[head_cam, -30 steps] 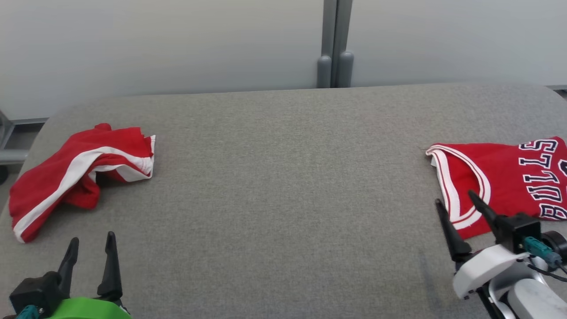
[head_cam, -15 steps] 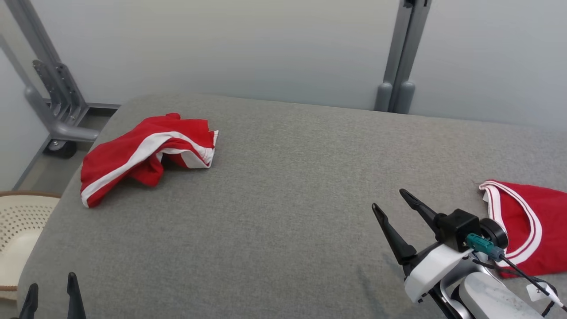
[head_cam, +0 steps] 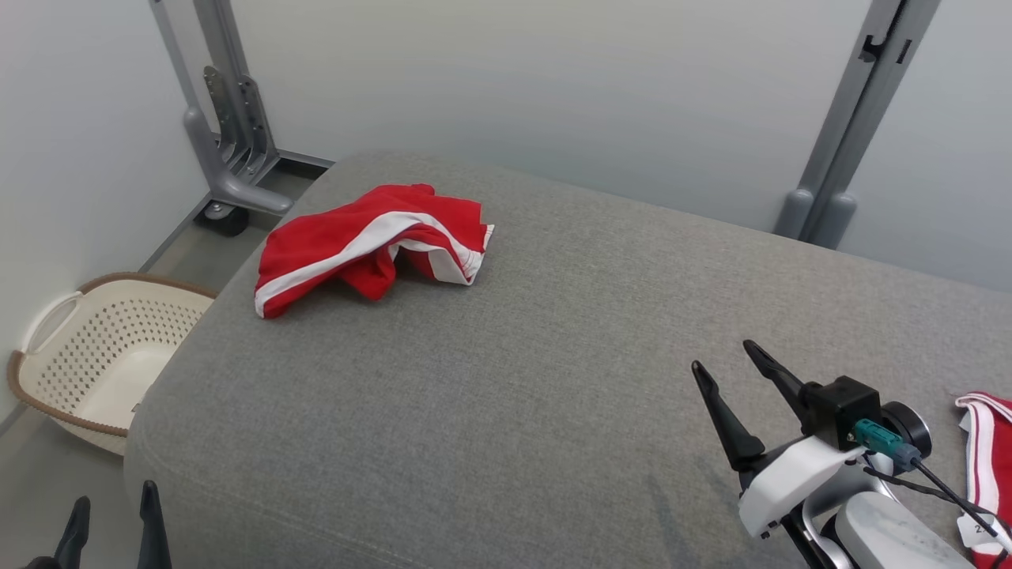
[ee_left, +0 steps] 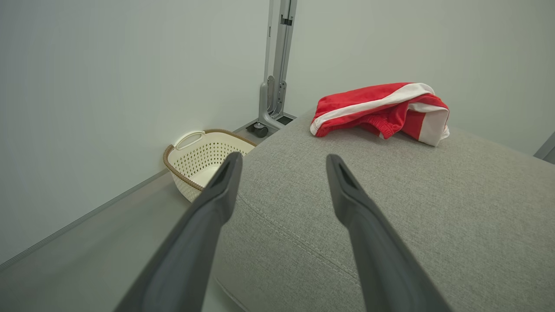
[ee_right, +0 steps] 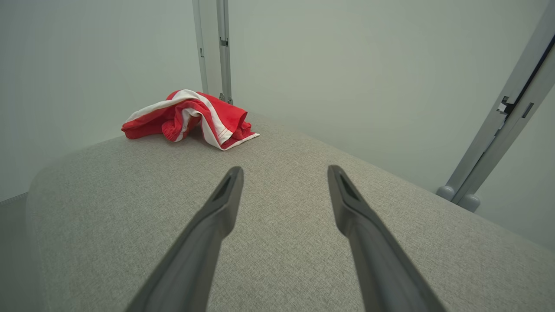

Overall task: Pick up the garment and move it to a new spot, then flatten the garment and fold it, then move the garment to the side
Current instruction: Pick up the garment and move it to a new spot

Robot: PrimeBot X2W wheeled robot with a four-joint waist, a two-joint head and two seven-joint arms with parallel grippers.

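The left gripper (head_cam: pixel 115 496) sits in the lower left corner of the head view, its two dark fingers spread apart with nothing between them. It hangs off the near left corner of the grey padded table (head_cam: pixel 514 379), over the floor (head_cam: pixel 47 482). In the left wrist view those fingers (ee_left: pixel 217 203) rise wide apart from the bottom edge, the left one across the floor and the right one across the table's corner.

The right gripper (head_cam: pixel 721 356) is at the lower right of the head view, its fingers parted, empty and tilted toward the upper left over the table top. In the right wrist view, bare grey fabric shows in the gap between them.

The garment (head_cam: pixel 371 241) — crumpled red shorts with a white stripe — lies left of centre in the upper half of the head view, near the table's far left corner and well apart from both grippers. It lies right of centre in the upper part of the left wrist view and at the upper left of the right wrist view.

A second red piece (head_cam: pixel 992 450) with white trim lies at the lower right edge of the head view, just beside the right arm's wrist. A cream perforated basket (head_cam: pixel 95 340) with a brown rim stands on the floor at the left edge, beside the table. Two grey metal posts stand against the pale wall (head_cam: pixel 514 79) — one post (head_cam: pixel 229 150) at the upper left, another (head_cam: pixel 862 118) at the upper right.
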